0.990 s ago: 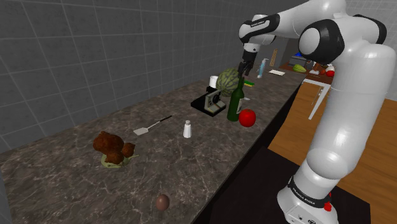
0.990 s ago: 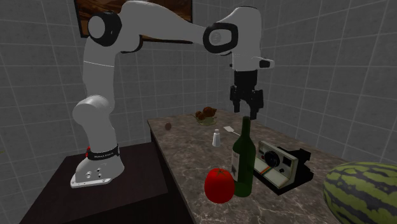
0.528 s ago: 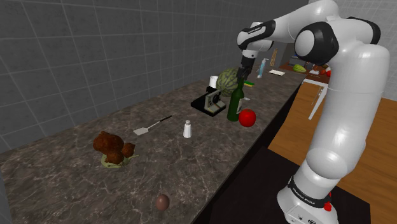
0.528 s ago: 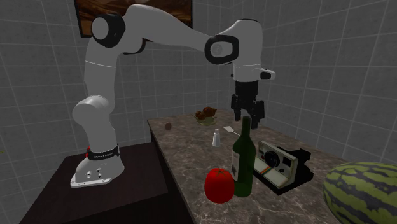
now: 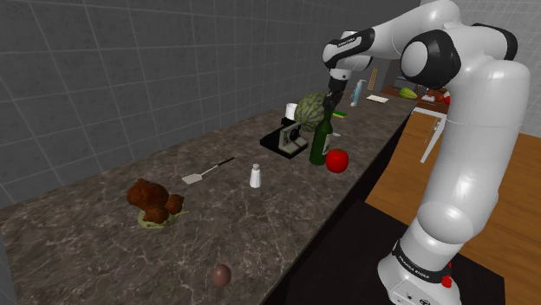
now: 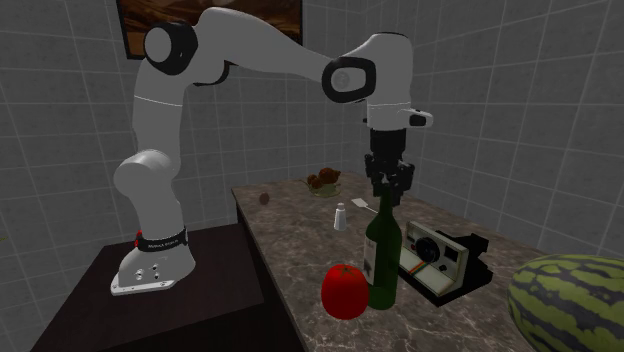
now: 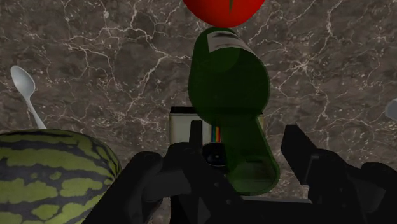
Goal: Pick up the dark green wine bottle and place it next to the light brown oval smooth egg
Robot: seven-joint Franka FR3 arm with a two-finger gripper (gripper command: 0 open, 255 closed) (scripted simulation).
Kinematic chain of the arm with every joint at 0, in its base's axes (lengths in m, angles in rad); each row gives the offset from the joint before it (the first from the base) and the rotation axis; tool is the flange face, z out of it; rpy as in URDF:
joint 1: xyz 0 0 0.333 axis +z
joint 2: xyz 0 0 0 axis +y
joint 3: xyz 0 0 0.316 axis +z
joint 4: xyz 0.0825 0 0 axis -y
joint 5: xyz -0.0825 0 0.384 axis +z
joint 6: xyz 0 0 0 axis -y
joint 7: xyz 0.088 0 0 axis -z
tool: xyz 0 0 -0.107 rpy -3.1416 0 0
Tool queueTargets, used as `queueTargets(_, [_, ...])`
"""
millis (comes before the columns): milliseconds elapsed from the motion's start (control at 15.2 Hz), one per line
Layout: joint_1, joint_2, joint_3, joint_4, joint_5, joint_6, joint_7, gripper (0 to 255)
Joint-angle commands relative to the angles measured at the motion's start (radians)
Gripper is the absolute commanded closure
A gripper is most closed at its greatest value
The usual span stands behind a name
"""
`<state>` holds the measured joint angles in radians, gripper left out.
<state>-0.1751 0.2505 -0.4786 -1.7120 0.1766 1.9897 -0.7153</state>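
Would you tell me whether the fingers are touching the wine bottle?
Apart: in the wrist view the neck of the wine bottle stands between the fingers with a gap on each side.

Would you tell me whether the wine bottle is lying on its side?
No, the bottle stands upright on the counter beside the red fruit.

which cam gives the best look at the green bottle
The second exterior view: the green bottle stands whole, side on, label showing. The shoulder view has it far down the counter; the wrist view looks down on it, foreshortened.
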Motion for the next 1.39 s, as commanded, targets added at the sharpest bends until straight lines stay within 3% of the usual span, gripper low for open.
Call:
queueTargets(0, [0.0, 0.0, 0.0, 0.0, 0.0, 0.0, 0.0, 255])
queueTargets(528, [0.0, 0.0, 0.0, 0.0, 0.0, 0.0, 0.0, 255])
queueTargets(1320, [-0.004, -0.018, -0.007, 0.138, -0.016, -0.154, 0.017, 255])
